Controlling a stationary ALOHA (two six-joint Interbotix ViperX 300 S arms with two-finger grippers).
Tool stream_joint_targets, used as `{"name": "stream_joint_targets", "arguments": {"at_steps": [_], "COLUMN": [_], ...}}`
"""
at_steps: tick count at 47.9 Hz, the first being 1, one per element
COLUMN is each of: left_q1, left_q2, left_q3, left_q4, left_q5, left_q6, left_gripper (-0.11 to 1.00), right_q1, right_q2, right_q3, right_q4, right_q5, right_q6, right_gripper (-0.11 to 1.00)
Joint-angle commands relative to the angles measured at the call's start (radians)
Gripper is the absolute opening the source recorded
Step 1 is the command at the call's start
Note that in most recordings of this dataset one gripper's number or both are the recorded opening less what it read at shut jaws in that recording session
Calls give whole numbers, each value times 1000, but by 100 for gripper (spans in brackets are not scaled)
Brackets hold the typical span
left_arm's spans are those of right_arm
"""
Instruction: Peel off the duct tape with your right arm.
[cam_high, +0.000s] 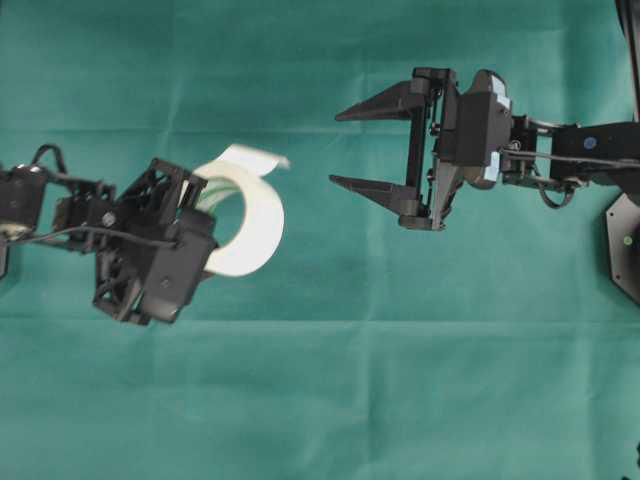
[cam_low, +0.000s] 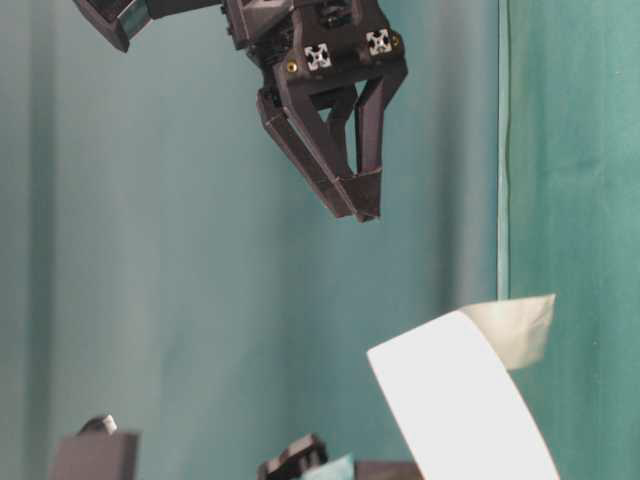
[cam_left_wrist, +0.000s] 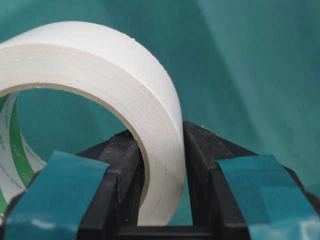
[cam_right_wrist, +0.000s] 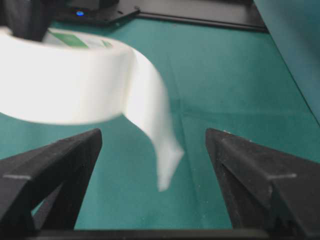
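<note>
Overhead exterior view: the duct tape is pinched by the left tool at seven o'clock above the tabletop. The right tool is spread wide, holding nothing. The loose strip is not yet gripped, so peeling seems left.

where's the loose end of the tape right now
In the overhead view the loose strip end sticks out from the top of the duct tape, left of centre, toward the open right gripper.

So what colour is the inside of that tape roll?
The duct tape has a white core lining with green print, clearest in the left wrist view.
</note>
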Motion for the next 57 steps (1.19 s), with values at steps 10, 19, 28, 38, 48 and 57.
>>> {"name": "stream_joint_targets", "arguments": {"at_steps": [10, 19, 28, 38, 48, 57], "left_q1": [72, 123, 163, 198, 198, 198], "left_q2": [6, 8, 17, 66, 123, 158], "left_q3": [-51, -58, -74, -86, -84, -77], "left_q4": [6, 8, 8, 6, 6, 6], "left_q5": [15, 15, 15, 8, -3, -28], "left_q6": [8, 12, 15, 15, 14, 9], "left_gripper": [21, 21, 21, 21, 21, 21], "right_q1": [9, 12, 15, 18, 18, 18], "right_q2": [-21, -21, -23, -21, -21, -21], "right_q3": [-2, 5, 5, 9, 9, 11], "right_q4": [2, 2, 2, 2, 2, 2], "right_q5": [-9, -9, -9, -11, -11, -11], "right_q6": [2, 2, 2, 2, 2, 2], "right_gripper": [63, 63, 63, 63, 63, 63]}}
